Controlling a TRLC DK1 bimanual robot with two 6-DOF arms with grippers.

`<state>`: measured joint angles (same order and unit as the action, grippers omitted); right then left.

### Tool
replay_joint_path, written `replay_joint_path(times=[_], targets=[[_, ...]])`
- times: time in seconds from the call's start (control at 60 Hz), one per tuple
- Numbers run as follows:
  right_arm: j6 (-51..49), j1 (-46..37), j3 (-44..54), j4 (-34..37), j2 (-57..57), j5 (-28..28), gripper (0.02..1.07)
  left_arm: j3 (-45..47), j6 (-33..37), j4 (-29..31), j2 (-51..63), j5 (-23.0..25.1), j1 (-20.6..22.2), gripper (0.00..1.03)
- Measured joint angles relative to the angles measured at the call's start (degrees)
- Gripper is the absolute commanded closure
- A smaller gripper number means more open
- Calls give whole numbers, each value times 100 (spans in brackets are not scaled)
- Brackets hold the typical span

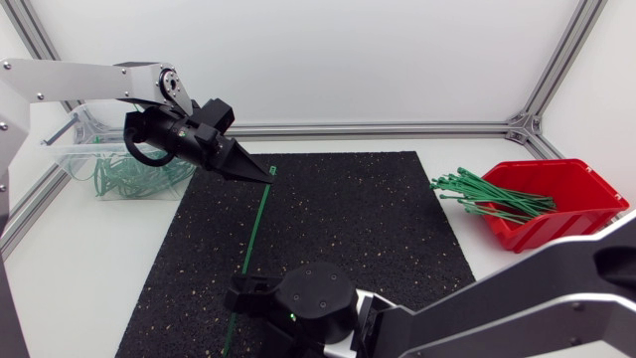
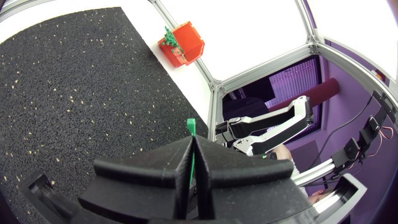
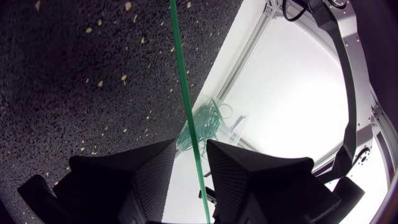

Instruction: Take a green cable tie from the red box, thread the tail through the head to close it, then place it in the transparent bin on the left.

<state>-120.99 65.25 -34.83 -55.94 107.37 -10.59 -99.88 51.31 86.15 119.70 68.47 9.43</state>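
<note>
Here's the green cable tie (image 1: 253, 229), pulled out straight and hanging just above the black mat (image 1: 378, 229), running from my left hand (image 2: 191, 140) towards my right. My left hand is clamped tight on one end. The fingers are pressed together with only a short green stub poking out past the tips, and I judge that to be the head, held there so the slot stays fixed and reachable. At the near end of the mat my right hand (image 3: 191, 144) straddles the strap with its fingers parted and a gap showing on either side of the green strip, so it is lined up around the tie but has no hold on it. To my eye that's the set-up for taking the tail: one hand pins the head while the other closes further down to bend the strap round. No loop yet, so the threading is all ahead of me. Off to my right on the white bench (image 1: 89, 259) sits the red box (image 1: 566, 224), with spare ties (image 1: 487, 194) fanning over its edge. Just behind my left hand is the transparent bin (image 1: 75, 159), holding a tangle of looped ties (image 1: 129, 179), which makes it a short drop-off once this one is closed.
</note>
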Motion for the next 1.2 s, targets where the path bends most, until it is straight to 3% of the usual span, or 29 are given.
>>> replay_joint_path(times=[0.7,1.2], targets=[[586,557,-120,2,326,-273,73,-787,22,234,210,-90,-232,100],[743,546,-129,-57,581,-273,73,-824,22,282,299,-96,-186,100]])
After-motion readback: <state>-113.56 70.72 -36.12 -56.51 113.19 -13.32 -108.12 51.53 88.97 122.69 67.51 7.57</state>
